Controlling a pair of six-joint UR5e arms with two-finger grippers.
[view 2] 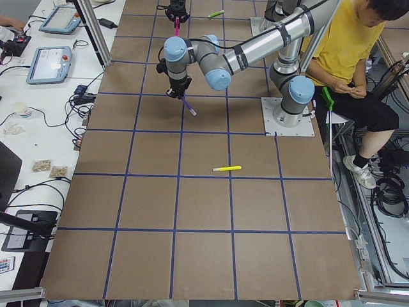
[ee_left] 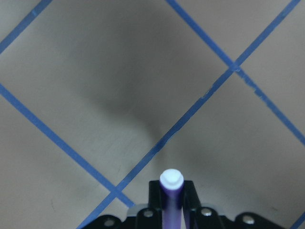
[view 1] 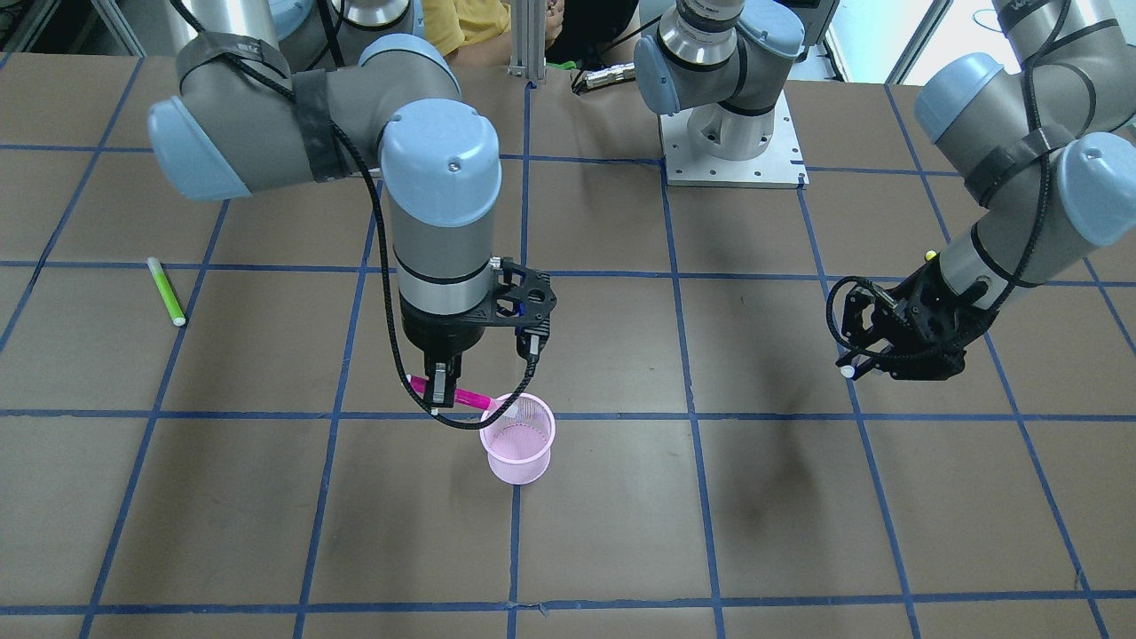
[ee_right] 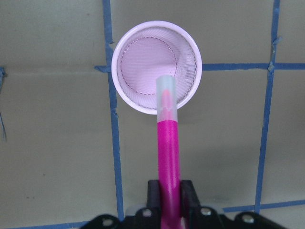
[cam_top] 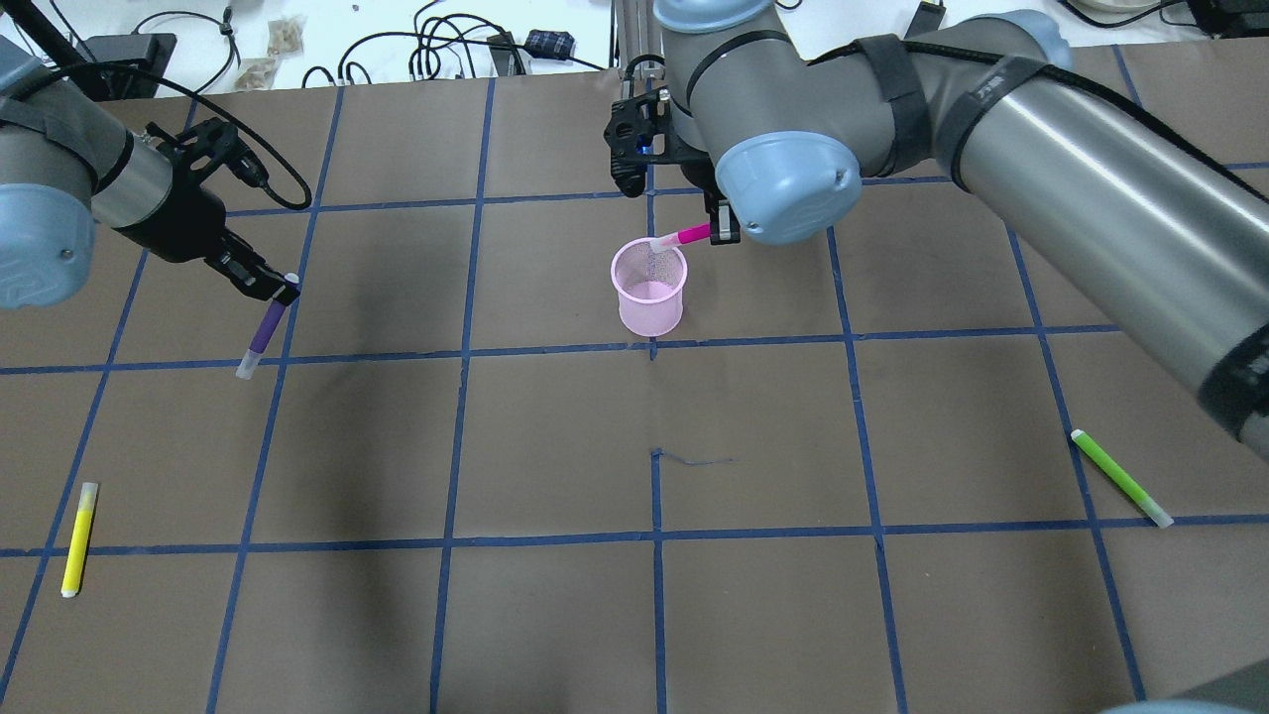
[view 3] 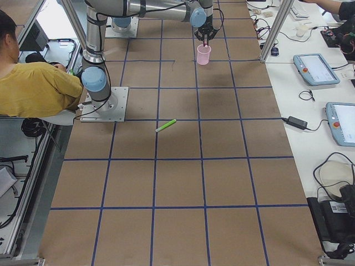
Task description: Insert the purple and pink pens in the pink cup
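Right now my right gripper [ee_right: 169, 191] is clamped narrow around a bright pink plastic pen [ee_right: 168, 152]. The pen is tilted, and in the overhead view its pale translucent tip sits over the rim of the upright pink mesh cup [cam_top: 650, 309] at the cup's 2 o'clock. Well apart, at the cup's 9 o'clock, my left gripper [cam_top: 286, 290] pinches a slim purple pen [cam_top: 263, 333] by its upper end, with the clear cap slanting down toward 7 o'clock above the brown gridded table [cam_top: 555, 615].
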